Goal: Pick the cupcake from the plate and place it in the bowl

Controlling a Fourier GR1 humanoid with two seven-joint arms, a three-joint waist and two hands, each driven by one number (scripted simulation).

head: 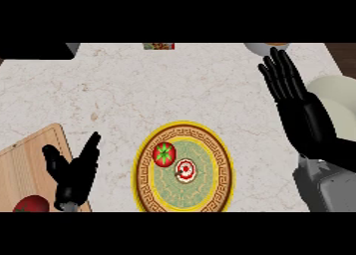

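A round plate (214, 149) with a yellow patterned rim and green centre lies at the lower middle of the counter. On it sits a small cupcake (185, 170) with white frosting and a red top, beside a red tomato (164, 154) with a green stalk. A pale bowl (344, 104) sits at the right edge, partly hidden behind my right hand (302, 104), which is raised high with straight fingers, right of the plate. My left hand (74, 169) rests open at the lower left, fingers up, left of the plate.
A wooden cutting board (18, 172) lies at the lower left with a red tomato (31, 204) on it. At the counter's far edge there is a small red-patterned item (158, 46) and a round pale object (267, 47). A dark object (33, 50) fills the top left corner.
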